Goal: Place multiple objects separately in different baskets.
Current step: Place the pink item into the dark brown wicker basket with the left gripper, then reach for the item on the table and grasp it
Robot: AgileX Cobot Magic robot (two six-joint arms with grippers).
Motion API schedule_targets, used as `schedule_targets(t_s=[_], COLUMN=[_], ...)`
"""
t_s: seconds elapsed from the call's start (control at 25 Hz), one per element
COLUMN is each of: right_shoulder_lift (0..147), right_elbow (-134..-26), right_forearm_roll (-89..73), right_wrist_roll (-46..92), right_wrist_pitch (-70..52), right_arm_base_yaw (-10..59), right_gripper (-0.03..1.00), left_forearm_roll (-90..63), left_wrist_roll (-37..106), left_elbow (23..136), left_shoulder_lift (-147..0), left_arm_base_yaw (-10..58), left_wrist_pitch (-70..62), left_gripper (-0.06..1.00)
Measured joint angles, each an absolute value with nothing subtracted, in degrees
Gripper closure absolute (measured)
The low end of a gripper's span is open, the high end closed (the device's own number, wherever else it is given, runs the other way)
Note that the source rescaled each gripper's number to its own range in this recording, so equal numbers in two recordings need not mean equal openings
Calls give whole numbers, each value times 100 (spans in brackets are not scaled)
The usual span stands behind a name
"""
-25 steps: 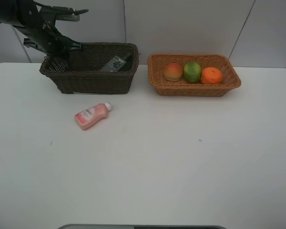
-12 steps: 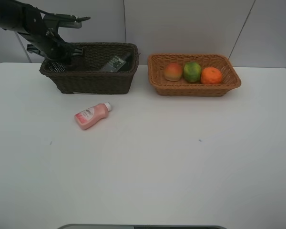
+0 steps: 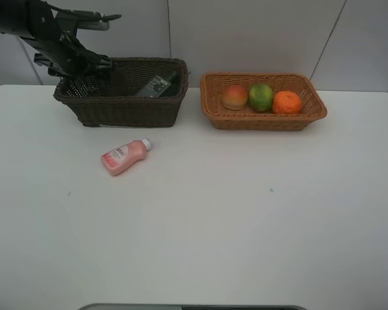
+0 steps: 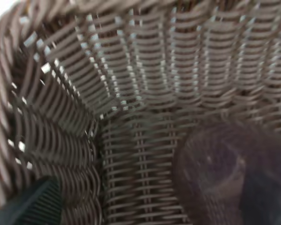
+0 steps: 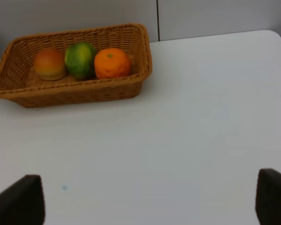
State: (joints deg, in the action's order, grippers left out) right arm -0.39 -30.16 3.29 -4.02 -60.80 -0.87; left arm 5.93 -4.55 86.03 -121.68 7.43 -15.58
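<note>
The pink bottle's label print is illegible.

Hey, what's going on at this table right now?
A two-armed robot is sorting items into baskets. The left gripper hangs open over the dark basket, where a mauve cup and a dark bottle lie. The peach, green fruit and orange sit in the tan basket. The pink bottle lies on the table.

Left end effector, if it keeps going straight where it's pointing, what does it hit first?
Probably the translucent mauve cup lying right beneath it in the dark wicker basket, or the woven floor beside it; depth is unclear.
</note>
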Motion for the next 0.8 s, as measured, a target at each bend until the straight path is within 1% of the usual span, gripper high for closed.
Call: schedule_targets(t_s=[0.16, 0.32, 0.56, 0.8], right_shoulder_lift=[-39, -39, -39, -39], right_elbow=[-3016, -3002, -3002, -3002], right_forearm_roll=[329, 329, 329, 329], right_wrist_roll=[-402, -402, -402, -402], right_wrist_pitch=[-6080, -6080, -6080, -6080], right_arm_base_yaw=[-87, -87, -87, -87], right_gripper=[-3, -3, -3, -3], left_forearm_roll=[593, 609, 614, 614], left_wrist_roll=[-455, -455, -404, 265], left_elbow=[8603, 8603, 8612, 8604], left_shoulder_lift=[-11752, -11251, -10675, -10574], left_arm_base_yaw=[743, 862, 1406, 2008], left_wrist_pitch=[-1835, -2578, -3955, -4878], left_gripper=[-6, -6, -6, -6])
